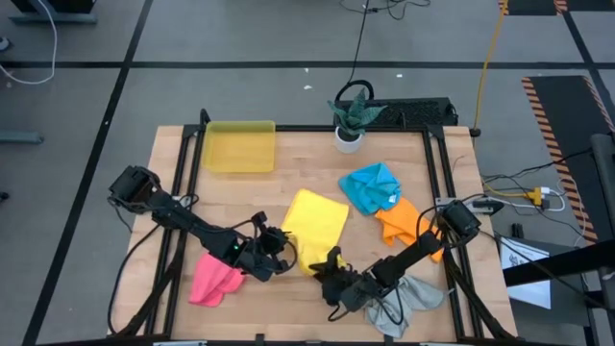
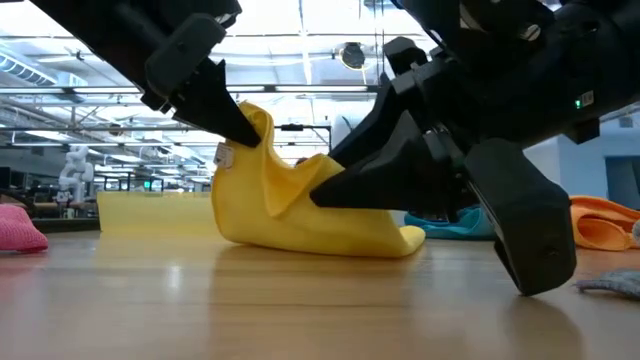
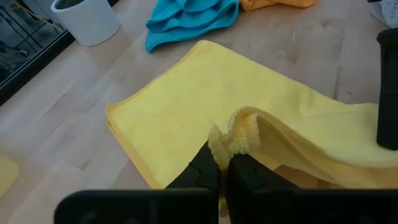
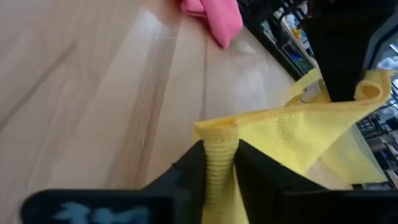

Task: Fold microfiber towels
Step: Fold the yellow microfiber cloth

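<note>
We see the table (image 1: 288, 183) from above with the tray (image 1: 239, 146) at its far left corner and the potted plant (image 1: 350, 119) at the far edge, right of it. One towel (image 1: 314, 226) lies at the middle. Another towel (image 1: 372, 186) lies to its far right, touching a third towel (image 1: 402, 222) nearer the right edge. A fourth towel (image 1: 215, 279) lies near the front left, a fifth (image 1: 413, 296) near the front right, seemingly partly under the right arm. The left gripper (image 1: 284, 260) meets the middle towel's near left corner, the right gripper (image 1: 330, 274) its near right corner.
</note>
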Robot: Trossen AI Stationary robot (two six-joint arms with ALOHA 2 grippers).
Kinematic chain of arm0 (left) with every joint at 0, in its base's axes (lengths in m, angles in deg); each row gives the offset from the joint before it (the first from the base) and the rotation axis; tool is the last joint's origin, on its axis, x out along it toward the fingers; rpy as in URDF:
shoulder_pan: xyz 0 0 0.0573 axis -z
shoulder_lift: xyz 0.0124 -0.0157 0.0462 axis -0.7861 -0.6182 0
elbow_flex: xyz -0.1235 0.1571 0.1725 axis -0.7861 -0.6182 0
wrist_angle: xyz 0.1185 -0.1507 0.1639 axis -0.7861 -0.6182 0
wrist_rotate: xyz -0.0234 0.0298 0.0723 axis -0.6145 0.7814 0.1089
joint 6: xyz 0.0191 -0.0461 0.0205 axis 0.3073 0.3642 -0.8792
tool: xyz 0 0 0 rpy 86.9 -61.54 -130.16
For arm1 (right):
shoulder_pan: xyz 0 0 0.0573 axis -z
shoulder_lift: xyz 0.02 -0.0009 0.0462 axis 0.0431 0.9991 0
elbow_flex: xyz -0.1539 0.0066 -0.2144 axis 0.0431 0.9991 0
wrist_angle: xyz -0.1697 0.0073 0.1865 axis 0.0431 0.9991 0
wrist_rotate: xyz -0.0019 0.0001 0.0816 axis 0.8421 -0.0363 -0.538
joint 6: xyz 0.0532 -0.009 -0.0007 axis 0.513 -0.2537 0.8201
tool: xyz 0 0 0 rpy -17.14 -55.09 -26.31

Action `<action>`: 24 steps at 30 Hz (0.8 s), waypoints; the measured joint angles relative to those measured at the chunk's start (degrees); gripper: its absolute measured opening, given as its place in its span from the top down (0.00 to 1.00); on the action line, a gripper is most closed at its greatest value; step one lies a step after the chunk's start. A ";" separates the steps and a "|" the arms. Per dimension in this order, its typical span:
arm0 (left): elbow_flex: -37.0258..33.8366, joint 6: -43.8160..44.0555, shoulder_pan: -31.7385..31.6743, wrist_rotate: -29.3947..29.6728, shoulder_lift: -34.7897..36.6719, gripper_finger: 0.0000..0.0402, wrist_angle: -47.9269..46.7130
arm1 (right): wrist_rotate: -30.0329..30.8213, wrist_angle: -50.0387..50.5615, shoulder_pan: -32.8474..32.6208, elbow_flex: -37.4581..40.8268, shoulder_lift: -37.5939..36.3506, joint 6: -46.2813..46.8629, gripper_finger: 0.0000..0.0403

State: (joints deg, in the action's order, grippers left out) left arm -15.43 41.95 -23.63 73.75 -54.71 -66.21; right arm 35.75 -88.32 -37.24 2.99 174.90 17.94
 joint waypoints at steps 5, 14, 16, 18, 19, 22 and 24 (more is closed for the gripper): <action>0.00 -0.02 0.30 -0.86 0.00 0.95 -0.17 | 3.79 1.15 -1.60 0.13 -0.84 0.38 0.97; 0.00 -5.33 4.30 -1.61 0.00 0.98 -0.48 | -3.63 10.30 -3.21 0.20 -5.84 13.11 0.99; 0.00 -7.64 5.76 -3.36 0.00 0.96 -0.58 | -8.08 11.27 -2.47 0.69 -5.92 16.41 0.99; 0.00 -9.07 7.06 -5.01 0.00 0.96 -0.96 | -11.61 11.29 -1.79 1.54 -6.02 17.88 0.99; 0.00 -9.44 7.56 -5.64 0.00 0.97 -1.17 | -12.85 11.11 -1.56 1.98 -6.05 18.14 0.99; 0.00 -11.53 9.03 -7.71 0.00 0.99 -2.20 | -13.40 10.99 -1.48 3.02 -6.12 17.99 0.95; 0.00 -12.45 9.70 -8.28 0.00 0.97 -2.79 | -13.52 11.29 -1.87 3.11 -6.27 16.43 0.91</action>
State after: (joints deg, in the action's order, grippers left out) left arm -15.43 29.49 -13.93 65.47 -54.71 -69.00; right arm 22.24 -77.03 -39.11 6.10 168.63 34.37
